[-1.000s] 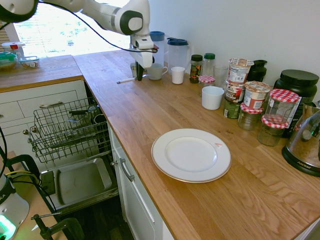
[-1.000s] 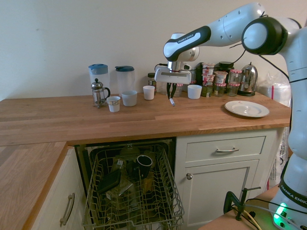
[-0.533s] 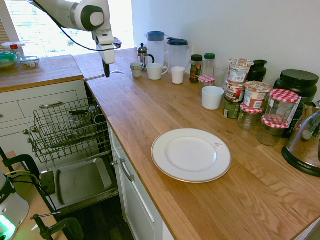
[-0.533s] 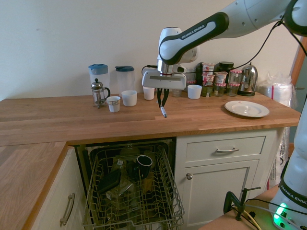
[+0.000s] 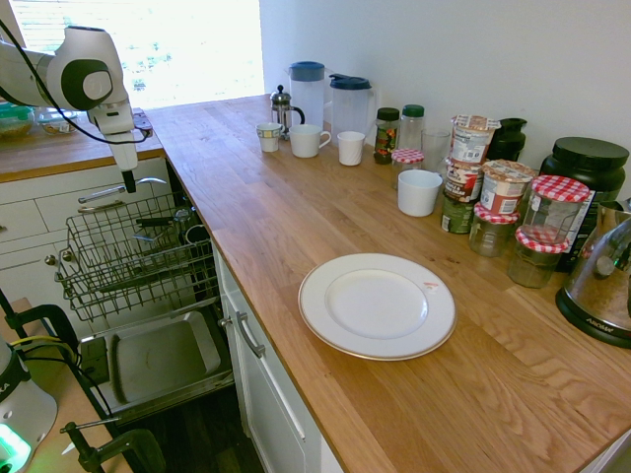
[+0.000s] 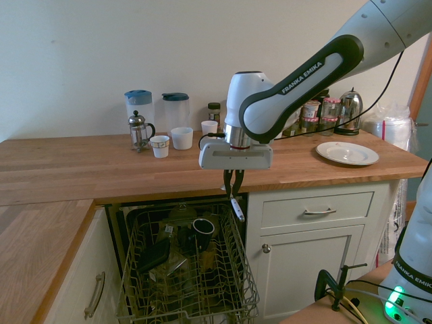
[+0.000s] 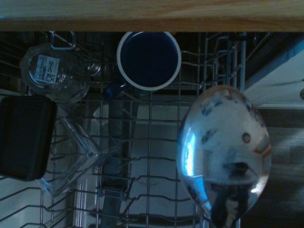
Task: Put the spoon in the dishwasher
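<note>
The spoon is held by the gripper, whose fingers are clamped on its handle, above the right edge of the pulled-out rack of the dishwasher. In the wrist view the bowl looms shiny over the wire grid. In the rack sit a dark mug, a glass jar and a black box. The counter runs just behind.

Wooden counter with plate
</note>
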`<state>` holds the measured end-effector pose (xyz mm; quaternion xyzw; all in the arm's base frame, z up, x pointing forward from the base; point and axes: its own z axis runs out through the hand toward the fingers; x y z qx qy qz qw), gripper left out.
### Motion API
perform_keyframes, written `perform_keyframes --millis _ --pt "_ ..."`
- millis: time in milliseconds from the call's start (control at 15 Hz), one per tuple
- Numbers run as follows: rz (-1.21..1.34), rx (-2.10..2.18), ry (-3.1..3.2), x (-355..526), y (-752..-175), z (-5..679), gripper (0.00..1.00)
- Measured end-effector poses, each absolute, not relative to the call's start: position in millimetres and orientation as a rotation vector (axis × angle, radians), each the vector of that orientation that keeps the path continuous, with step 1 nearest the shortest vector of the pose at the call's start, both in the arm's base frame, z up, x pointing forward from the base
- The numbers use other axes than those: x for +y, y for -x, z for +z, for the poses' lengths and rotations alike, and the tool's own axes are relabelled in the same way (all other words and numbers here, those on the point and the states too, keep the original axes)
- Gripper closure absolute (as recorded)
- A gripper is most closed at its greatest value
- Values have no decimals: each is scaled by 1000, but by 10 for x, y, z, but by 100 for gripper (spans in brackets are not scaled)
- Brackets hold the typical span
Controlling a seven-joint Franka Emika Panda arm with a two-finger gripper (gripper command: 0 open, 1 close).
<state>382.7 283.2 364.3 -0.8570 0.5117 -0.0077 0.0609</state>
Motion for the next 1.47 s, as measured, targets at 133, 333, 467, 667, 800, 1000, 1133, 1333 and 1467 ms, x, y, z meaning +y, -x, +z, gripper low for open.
perform_keyframes --millis 133,333,467,667,800,1000,1133,1333,1467 --pt "-30 1547 2598 2861 -3807 3637 100" --pt "-50 1587 2596 2999 -3727 3531 100" --pt "-51 1609 2596 3126 -3668 3357 100" --pt "-44 1632 2601 3258 -3624 3021 100" --pt "-20 1634 2606 3301 -3614 2794 100" --pt "29 1641 2613 3337 -3585 2478 100" --pt "49 1649 2613 3332 -3575 2260 100" --pt "86 1670 2618 3282 -3564 1864 100" --pt "96 1685 2618 3262 -3580 1678 100"
